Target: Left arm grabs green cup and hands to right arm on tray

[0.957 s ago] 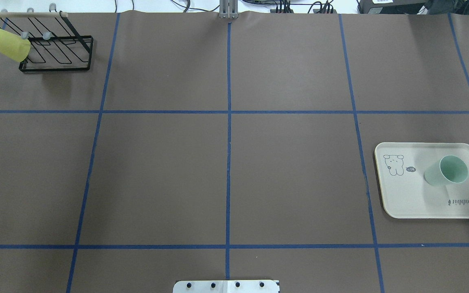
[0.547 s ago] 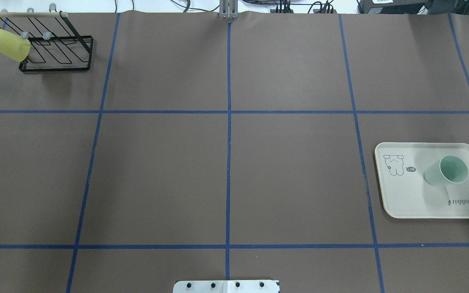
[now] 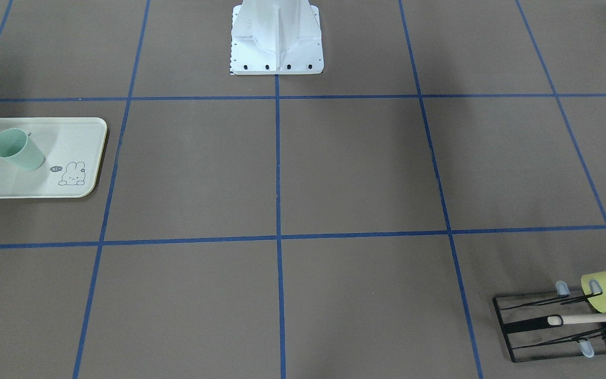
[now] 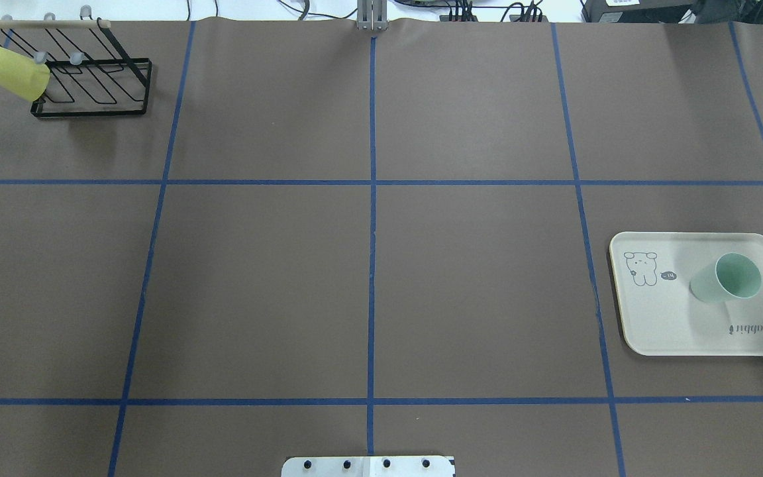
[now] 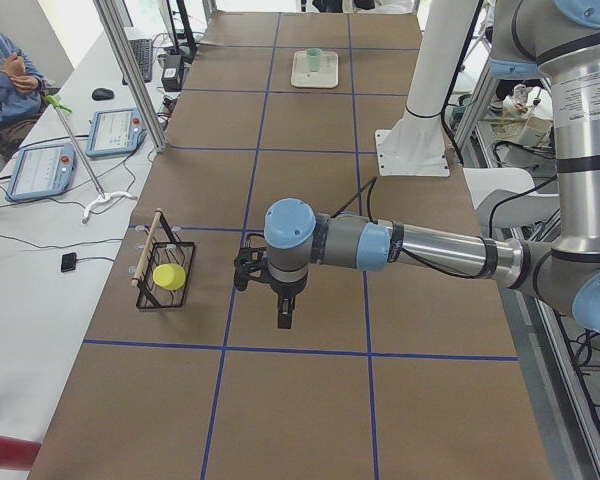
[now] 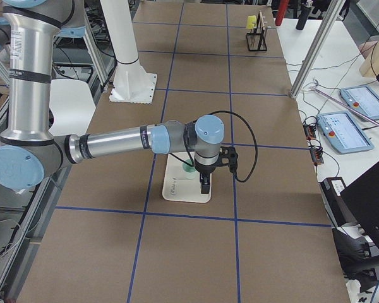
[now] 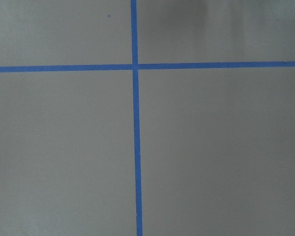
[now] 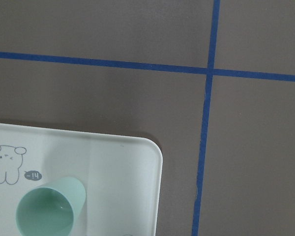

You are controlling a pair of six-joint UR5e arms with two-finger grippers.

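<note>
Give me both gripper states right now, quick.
Left gripper: cannot be told, it shows only in a side view.
Right gripper: cannot be told, it shows only in a side view.

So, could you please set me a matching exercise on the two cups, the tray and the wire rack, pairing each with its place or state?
Things:
1. green cup
2. yellow-green cup
3. tray
4. black wire rack

Places or states:
A. stands at the table's far corner on the robot's left
B. tilted, propped on one end of the rack
C. lies flat on the table on the robot's right
D. stands mouth up on the tray

Pairs: 1-D, 2-B, 3-C, 4-A.
</note>
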